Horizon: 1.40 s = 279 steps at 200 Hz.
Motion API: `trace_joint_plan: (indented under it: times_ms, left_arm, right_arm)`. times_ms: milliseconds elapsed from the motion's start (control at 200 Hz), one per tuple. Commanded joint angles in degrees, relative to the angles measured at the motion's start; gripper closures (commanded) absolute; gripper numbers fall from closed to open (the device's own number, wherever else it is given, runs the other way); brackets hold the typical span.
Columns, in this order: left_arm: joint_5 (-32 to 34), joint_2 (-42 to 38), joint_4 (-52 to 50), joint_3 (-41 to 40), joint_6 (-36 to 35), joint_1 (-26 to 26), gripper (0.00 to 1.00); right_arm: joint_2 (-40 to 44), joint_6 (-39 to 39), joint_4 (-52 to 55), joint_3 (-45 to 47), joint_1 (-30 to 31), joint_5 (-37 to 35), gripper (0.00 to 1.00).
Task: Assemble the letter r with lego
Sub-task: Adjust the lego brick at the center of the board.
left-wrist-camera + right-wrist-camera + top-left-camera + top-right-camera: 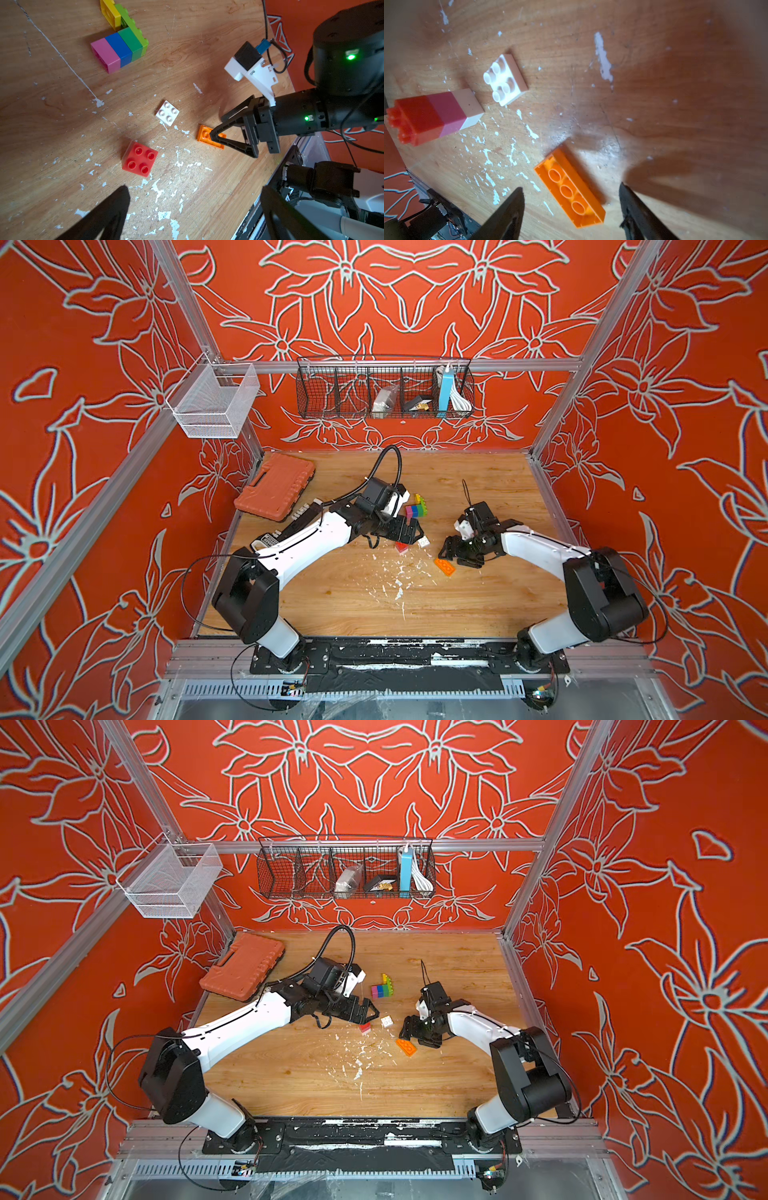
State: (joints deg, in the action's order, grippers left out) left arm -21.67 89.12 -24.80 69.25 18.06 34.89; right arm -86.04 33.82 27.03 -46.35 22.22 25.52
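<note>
Nothing readable from my seat

The only print I can spot is a small black-and-white sticker (269, 539) on the left arm (316, 536) in a top view, and it's way too tiny and blurry for me to make out a single word. Same with the packages in the black wire basket (328, 416) on the back wall, including the blue box (445, 391): too small to tell any lettering. Even the red lego brick (139, 159), close up in the left wrist view, gives me no stud markings I can read.
</note>
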Motion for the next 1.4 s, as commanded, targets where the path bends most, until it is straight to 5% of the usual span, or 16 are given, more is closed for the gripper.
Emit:
trace_joint_plan:
  times_ms: [0, 335, 681, 791, 1006, 1171, 1391]
  left_arm:
    - [0.08, 0.08, -0.86, -0.09, 0.28, 0.19, 0.01]
    - [0.86, -1.27, -1.98, -1.18, 0.83, 0.20, 0.01]
    - [3.65, -5.35, -3.24, -5.11, 3.86, 0.24, 0.03]
    - [5.23, -6.56, -4.51, -5.70, 3.98, 0.43, 0.04]
    - [11.39, -6.15, -8.96, -3.03, 2.65, 7.22, 0.16]
    - [14.58, -0.43, -11.43, 1.30, 2.91, 14.23, 0.28]
    - [18.39, 9.91, -17.04, 9.38, 3.19, 18.55, 0.38]
  right_arm:
    - [-0.69, -1.13, 0.75, 1.88, 0.24, 3.73, 0.26]
    - [-0.40, -2.19, 0.48, 3.56, 1.00, 7.53, 0.26]
    - [-1.14, -1.77, -7.28, 3.91, 8.17, 15.03, 0.26]
    - [2.55, -3.45, -5.44, 3.63, 7.63, 7.47, 0.27]
    - [16.12, 0.55, -1.05, 6.65, -8.39, 0.84, 0.29]
    - [17.53, 1.82, 3.40, 4.41, -21.58, 4.46, 0.31]
    - [19.41, 3.46, 4.09, 3.40, -25.73, 5.77, 0.32]
